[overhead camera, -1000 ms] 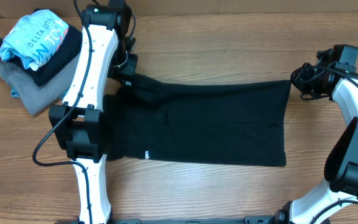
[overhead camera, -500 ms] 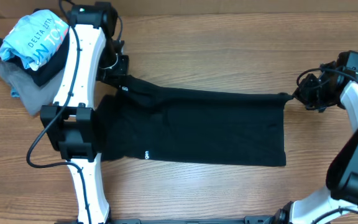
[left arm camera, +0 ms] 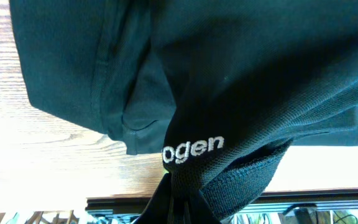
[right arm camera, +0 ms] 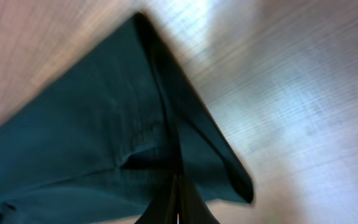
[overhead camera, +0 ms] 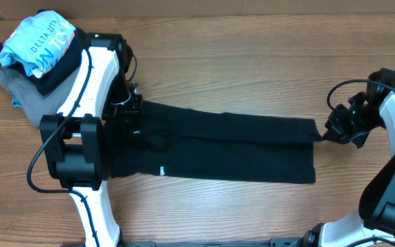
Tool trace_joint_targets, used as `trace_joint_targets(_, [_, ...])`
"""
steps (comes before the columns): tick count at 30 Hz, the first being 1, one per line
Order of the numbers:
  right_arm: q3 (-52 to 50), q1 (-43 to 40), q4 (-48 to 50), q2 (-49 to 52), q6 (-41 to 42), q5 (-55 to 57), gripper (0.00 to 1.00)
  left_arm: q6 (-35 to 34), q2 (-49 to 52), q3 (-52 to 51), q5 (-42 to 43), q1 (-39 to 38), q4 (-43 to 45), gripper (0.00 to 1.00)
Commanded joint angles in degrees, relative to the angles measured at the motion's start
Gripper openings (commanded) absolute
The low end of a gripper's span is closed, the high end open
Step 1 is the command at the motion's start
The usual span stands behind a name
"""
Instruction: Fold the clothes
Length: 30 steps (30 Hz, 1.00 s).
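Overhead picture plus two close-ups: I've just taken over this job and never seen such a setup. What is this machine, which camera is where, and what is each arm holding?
Two white robot arms work at a wooden table. The wide picture comes from a fixed camera above. Each close-up comes from a camera on one wrist, looking along that arm's own fingers. A black garment lies stretched across the table. The left gripper is shut on its upper-left edge. In the left wrist view the fabric bunches between the fingers, just below small white logo lettering. The right gripper is shut on the upper-right corner, which the right wrist view shows pinched into a point. At the top left sits a pile that no arm touches: a light-blue printed shirt on top and a grey folded garment lower down.
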Motion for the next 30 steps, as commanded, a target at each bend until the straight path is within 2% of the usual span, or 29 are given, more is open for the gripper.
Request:
trace_joint_targets(1, [-0.24, -0.09, -1.53, -1.16, -0.39, 5.55, 0.04, 0.92, -1.95, -0.85, -2.1, -0.04, 0.22, 0.05])
trace_joint_targets(7, [-4.42, -0.09, -0.83, -1.11, 0.26, 6.27, 0.04, -0.92, -1.95, -0.85, -7.17, -0.04, -0.83, 0.06])
trace_joint_targets(14, [-8.61, -0.09, 2.51, -1.11, 0.68, 6.29, 0.05, -1.05, -1.95, -0.87, -7.3, -0.04, -1.6, 0.09])
trace_joint_targets(18, [-9.4, -0.09, 2.71, -1.11, 0.66, 6.32, 0.07, -1.05, -1.95, -0.87, -7.3, -0.04, -2.16, 0.15])
trace_joint_targets(19, [-9.46, -0.09, 2.62, -1.11, 0.63, 6.32, 0.12, -1.05, -1.95, -0.87, -7.3, -0.04, -2.16, 0.19])
trace_joint_targets(20, [-9.49, -0.09, 2.4, -1.11, 0.63, 6.45, 0.25, -1.05, -1.95, -0.87, -7.3, -0.04, -2.16, 0.25])
trace_joint_targets(21, [-9.46, -0.09, 2.16, -1.11, 0.46, 6.64, 0.49, -1.05, -1.95, -0.87, -7.28, -0.04, -2.16, 0.35])
trace_joint_targets(22, [-9.46, -0.11, 1.97, -1.11, 0.37, 6.97, 0.54, -1.05, -1.95, -0.87, -7.26, -0.04, -2.16, 0.43])
trace_joint_targets(24, [-9.42, -0.17, 2.05, -1.11, 0.22, 7.1, 0.57, -1.03, -1.95, -0.87, -7.28, -0.04, -2.16, 0.52])
trace_joint_targets(30, [-8.17, -0.15, 3.19, -1.11, 0.15, 4.92, 0.6, -1.03, -1.95, -0.57, -6.8, -0.04, -2.16, 0.57])
